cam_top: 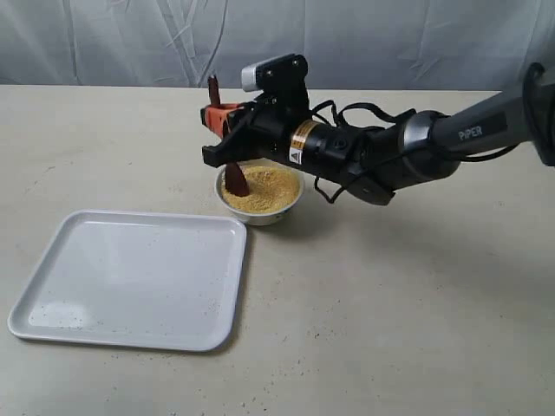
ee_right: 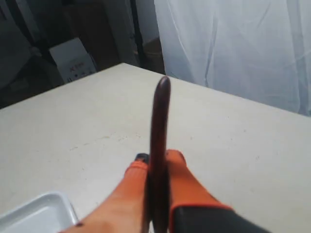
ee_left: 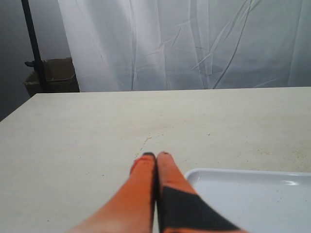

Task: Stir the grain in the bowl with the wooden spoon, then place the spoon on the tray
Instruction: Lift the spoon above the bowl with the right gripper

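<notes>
The white bowl (cam_top: 260, 217) of yellow grain (cam_top: 270, 191) stands mid-table, just behind the far right corner of the white tray (cam_top: 130, 277). The dark wooden spoon (cam_top: 236, 179) stands almost upright with its head dug into the grain at the bowl's left side. My right gripper (cam_top: 222, 118) reaches in from the right and is shut on the handle above the bowl. In the right wrist view the handle (ee_right: 160, 111) rises between the orange fingers (ee_right: 182, 179) of that gripper (ee_right: 158, 158). My left gripper (ee_left: 156, 155) is shut on nothing, beside a tray (ee_left: 252, 199) corner; the exterior view does not show it.
White curtain hangs behind the table. A cardboard box (ee_left: 53, 73) and a black pole (ee_left: 34, 43) stand beyond the table's far edge. Another box (ee_right: 73, 60) sits off the table. A corner of the tray (ee_right: 39, 213) shows in the right wrist view.
</notes>
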`<state>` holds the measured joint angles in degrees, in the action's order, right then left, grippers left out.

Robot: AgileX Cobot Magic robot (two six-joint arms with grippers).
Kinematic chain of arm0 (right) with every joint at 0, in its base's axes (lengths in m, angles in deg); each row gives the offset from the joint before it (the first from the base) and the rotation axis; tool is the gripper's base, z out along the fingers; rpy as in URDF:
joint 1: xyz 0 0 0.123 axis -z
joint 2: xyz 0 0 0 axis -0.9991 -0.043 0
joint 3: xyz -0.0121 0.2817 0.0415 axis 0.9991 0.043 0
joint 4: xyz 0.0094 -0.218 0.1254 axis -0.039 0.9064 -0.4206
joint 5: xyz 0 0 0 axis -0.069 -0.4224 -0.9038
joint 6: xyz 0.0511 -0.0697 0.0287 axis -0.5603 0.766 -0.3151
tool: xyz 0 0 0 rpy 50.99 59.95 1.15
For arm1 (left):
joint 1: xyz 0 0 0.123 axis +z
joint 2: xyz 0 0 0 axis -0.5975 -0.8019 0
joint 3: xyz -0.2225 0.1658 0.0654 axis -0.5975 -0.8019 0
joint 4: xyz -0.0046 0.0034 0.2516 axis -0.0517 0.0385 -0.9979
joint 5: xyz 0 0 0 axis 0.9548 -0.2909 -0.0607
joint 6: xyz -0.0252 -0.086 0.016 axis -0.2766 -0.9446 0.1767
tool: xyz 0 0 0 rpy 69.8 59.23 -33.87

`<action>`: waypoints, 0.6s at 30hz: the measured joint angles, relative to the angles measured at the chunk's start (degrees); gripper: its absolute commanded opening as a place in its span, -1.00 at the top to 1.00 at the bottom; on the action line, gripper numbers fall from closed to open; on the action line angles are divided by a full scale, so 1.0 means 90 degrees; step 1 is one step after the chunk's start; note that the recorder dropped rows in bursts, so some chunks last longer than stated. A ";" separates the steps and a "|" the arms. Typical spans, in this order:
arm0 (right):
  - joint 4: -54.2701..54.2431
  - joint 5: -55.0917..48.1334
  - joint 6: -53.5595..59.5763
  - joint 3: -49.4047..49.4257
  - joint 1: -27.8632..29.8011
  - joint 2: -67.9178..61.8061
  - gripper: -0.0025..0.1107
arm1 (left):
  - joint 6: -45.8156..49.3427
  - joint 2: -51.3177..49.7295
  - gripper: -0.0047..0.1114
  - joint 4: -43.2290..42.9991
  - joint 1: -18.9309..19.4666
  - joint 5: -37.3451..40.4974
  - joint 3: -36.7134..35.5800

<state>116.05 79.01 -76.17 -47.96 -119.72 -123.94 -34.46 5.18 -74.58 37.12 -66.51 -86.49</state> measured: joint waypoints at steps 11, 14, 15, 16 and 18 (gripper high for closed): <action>-0.0602 -0.0782 0.0231 -0.0004 -0.0008 0.0257 0.97 | 0.0000 0.0000 0.91 0.0000 0.0000 0.0000 0.0000; -0.0892 -0.0927 0.0244 -0.0004 0.0005 0.0595 0.97 | 0.0000 0.0000 0.91 0.0000 0.0000 0.0000 0.0000; -0.0963 -0.0953 0.0244 -0.0004 0.0038 0.0690 0.97 | 0.0000 0.0000 0.91 0.0000 0.0000 0.0000 0.0000; -0.1010 -0.0969 0.0244 -0.0004 0.0066 0.0755 0.97 | 0.0000 0.0000 0.91 0.0000 0.0000 0.0000 0.0000; -0.1093 -0.0969 0.0244 -0.0004 0.0147 0.0860 0.97 | 0.0000 0.0000 0.91 0.0000 0.0000 0.0000 0.0000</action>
<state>106.22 70.29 -73.97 -47.99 -118.39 -116.20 -34.46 5.18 -74.58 37.12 -66.51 -86.49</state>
